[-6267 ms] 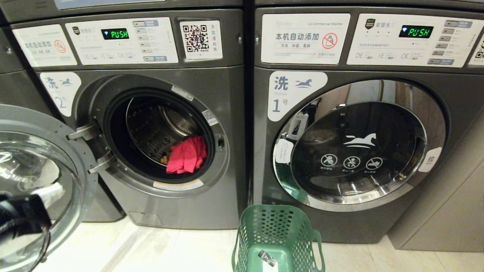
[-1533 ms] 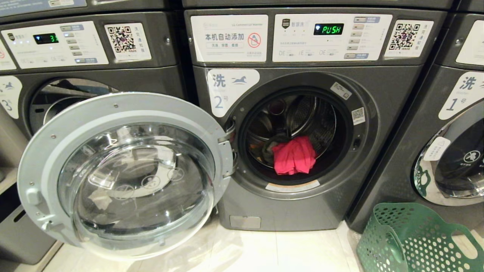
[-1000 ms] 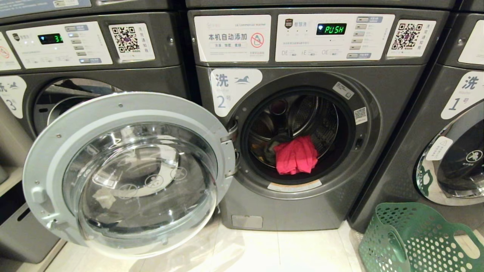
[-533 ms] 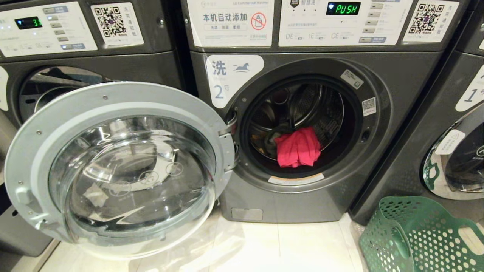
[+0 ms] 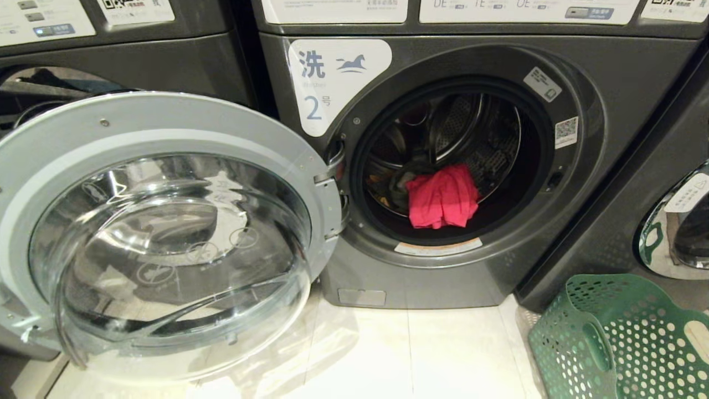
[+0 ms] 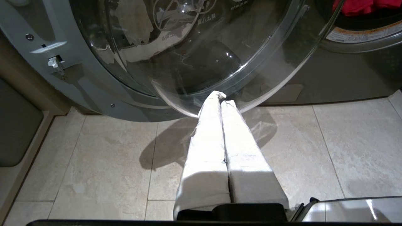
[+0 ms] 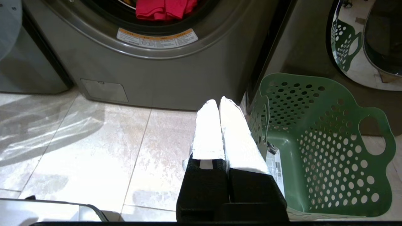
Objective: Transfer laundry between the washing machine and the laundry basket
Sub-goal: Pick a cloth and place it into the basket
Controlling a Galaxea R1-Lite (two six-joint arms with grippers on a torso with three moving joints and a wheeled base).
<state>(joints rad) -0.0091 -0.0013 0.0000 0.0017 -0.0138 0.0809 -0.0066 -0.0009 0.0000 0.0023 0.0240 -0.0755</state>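
Fingers of the left gripper [image 6: 221, 98] are pressed together, empty, low over pale floor tiles [image 6: 103, 150] beneath the swung-open glass door [image 5: 160, 233]. The right gripper [image 7: 218, 101] is likewise closed on nothing, above the tiles just beside the green laundry basket [image 7: 326, 147], which stands at the corner between two machines. The washing machine [image 5: 432, 166] marked 2 gapes open; a red garment [image 5: 443, 195] lies at the drum's front lip, with darker laundry [image 5: 394, 188] behind it, hard to make out. Bare floor lies before the opening. The basket's right side is cut off in the head view.
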